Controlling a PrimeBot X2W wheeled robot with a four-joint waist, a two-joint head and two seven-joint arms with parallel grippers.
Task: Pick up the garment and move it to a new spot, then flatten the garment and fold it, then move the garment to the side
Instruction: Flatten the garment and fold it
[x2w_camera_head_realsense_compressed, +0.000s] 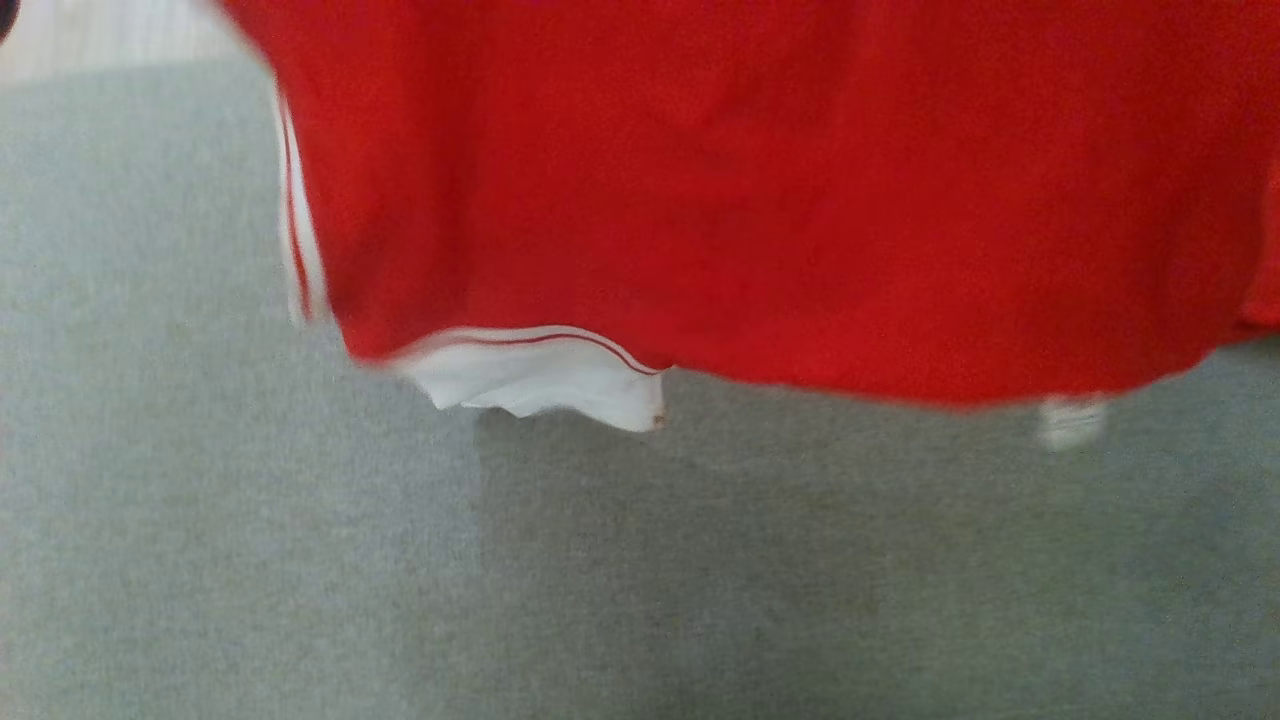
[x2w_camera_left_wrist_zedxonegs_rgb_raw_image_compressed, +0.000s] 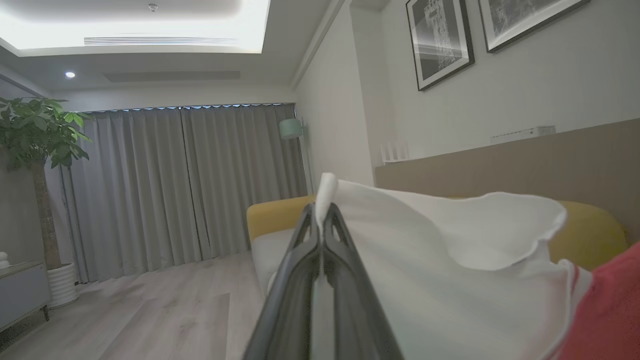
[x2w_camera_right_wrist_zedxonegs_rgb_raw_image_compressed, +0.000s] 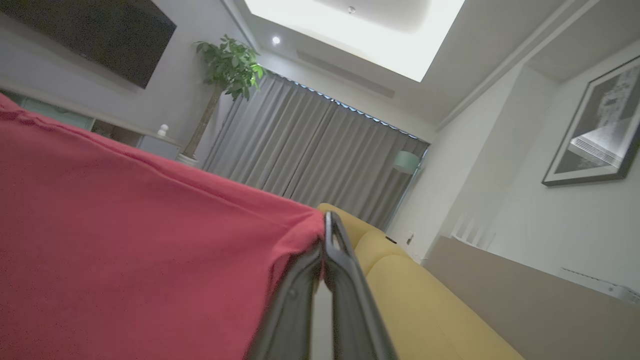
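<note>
Above a grey, felt-like surface the garment hangs in the air and covers the upper part of the head view. Its cloth is a soft red knit, smooth, with almost no creases. At its lower left a white band with a thin red stripe folds out under the red hem, and a second white strip runs up the left border. The bottom hem is blurred, and a small pale spot under its right part is too unclear to name. The top and right side of the garment are cut off by the frame.

The left gripper has its two long dark fingers pressed together on a corner of the white cloth, which stands up a little over the tips. From there the white fabric spreads to the right with a wavy edge and meets the red cloth at the lower right corner of the left wrist view. The right gripper is also clamped, its fingers closed on the edge of the red cloth, which stretches away to the left as a taut sheet with one seam line.

Behind both grippers is a sofa with mustard-yellow cushions, and further back are grey pleated curtains and a leafy plant in a ribbed white pot.
</note>
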